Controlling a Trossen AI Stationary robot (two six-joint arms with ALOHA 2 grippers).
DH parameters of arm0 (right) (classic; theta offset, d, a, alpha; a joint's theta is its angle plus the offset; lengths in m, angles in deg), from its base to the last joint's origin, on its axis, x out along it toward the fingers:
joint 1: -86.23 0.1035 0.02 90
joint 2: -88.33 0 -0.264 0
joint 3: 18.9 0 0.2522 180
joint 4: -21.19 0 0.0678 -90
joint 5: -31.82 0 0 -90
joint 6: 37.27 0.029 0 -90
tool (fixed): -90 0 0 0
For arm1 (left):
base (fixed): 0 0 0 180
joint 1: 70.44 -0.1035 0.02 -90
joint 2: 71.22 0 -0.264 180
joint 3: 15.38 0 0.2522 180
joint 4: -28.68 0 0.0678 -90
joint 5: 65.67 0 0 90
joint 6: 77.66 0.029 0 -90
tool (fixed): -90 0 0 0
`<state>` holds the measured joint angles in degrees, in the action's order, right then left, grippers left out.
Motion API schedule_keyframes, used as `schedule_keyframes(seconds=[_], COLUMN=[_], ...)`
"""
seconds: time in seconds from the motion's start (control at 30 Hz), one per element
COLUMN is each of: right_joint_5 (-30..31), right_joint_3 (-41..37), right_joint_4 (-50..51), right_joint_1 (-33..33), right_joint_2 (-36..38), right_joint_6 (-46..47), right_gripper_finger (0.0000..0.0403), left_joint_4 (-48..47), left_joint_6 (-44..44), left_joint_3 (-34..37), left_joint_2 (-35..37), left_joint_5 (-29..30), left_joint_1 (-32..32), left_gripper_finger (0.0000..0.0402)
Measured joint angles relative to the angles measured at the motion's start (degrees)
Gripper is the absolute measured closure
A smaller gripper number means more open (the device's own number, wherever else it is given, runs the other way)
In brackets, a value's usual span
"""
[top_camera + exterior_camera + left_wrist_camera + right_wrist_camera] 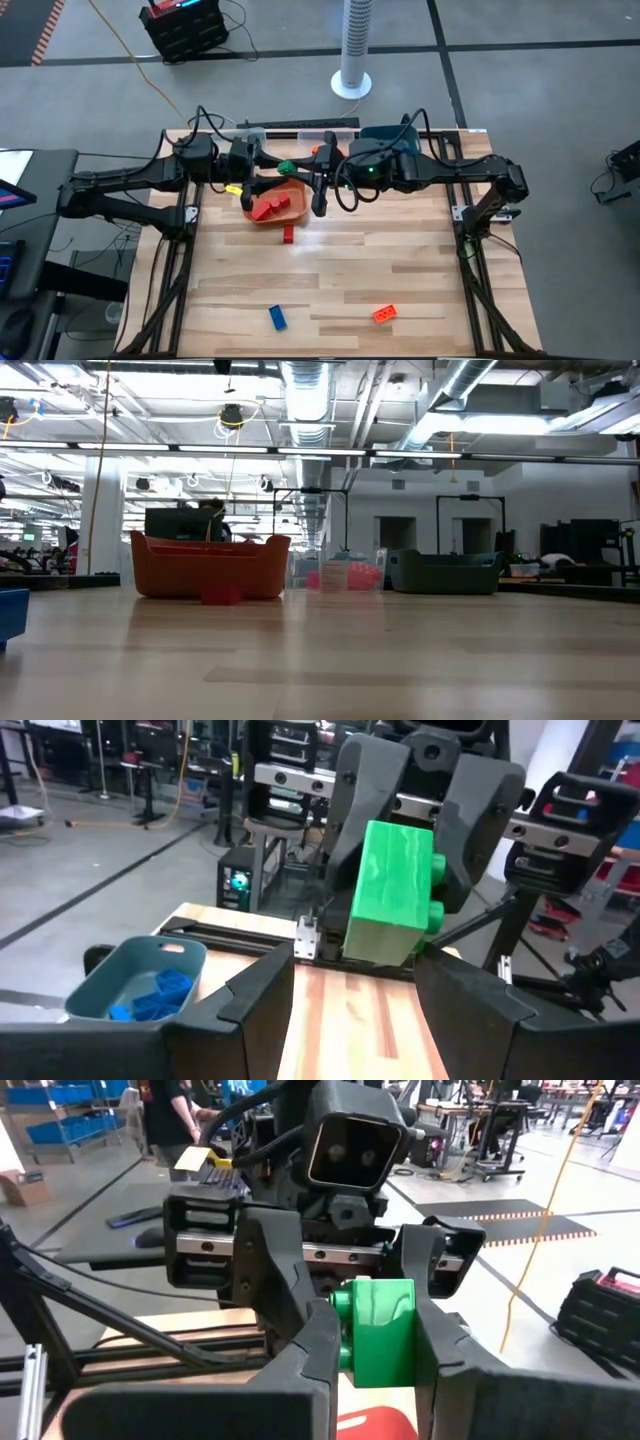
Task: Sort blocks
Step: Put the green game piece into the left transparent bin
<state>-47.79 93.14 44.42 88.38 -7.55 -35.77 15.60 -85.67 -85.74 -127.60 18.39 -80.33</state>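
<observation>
A green block [286,166] hangs in the air over the orange bin [275,203], with my right gripper [375,1350] shut on it. My left gripper [355,990] faces it from the table's left. It is open, and its fingers stand just short of the green block [390,890], one to each side, without touching it. Red blocks [272,208] lie in the orange bin. On the table lie a red block [288,234], a blue block [277,317] and an orange block [384,313]. Neither gripper shows in the low view. My right gripper pinches the green block between its two fingers, one on the studded face [435,890] and one on the opposite face [412,1330]. The fingers lie level and come from the table's right. The block is lifted clear, above the orange bin, studs pointing sideways.
A teal bin [140,980] holding blue blocks stands at the table's far edge, partly under my right arm [400,165]. A clear bin [250,130] sits at the far left. The near half of the table holds only the blue and orange blocks.
</observation>
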Motion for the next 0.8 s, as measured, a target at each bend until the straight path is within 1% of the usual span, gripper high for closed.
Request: schedule_keyframes(seconds=[0.33, 0.5, 0.6, 0.8], right_joint_5=[-1.7, -2.86, -3.5, -3.4], right_joint_3=[0.0, 0.0, 0.0, -0.02], right_joint_4=[-0.53, -0.23, 0.89, 2.4], right_joint_1=[-0.11, -0.76, -0.76, -0.81], right_joint_2=[0.0, -0.02, -0.02, -0.02], right_joint_6=[0.18, 0.21, 0.43, 0.53], right_gripper_finger=[0.0337, 0.0337, 0.0337, 0.0337], left_joint_4=[0.83, 2.6, 3.92, 3.75], left_joint_6=[-1.07, -2.47, -1.54, -1.45], left_joint_3=[0.0, 0.0, -0.02, 0.0], left_joint_2=[0.0, -1.9, -3.02, -4.17], left_joint_5=[0.07, -0.85, -0.89, -1.22], left_joint_1=[0.0, 0.68, 1.42, 1.46], left_gripper_finger=[0.0203, 0.0205, 0.0224, 0.0285])
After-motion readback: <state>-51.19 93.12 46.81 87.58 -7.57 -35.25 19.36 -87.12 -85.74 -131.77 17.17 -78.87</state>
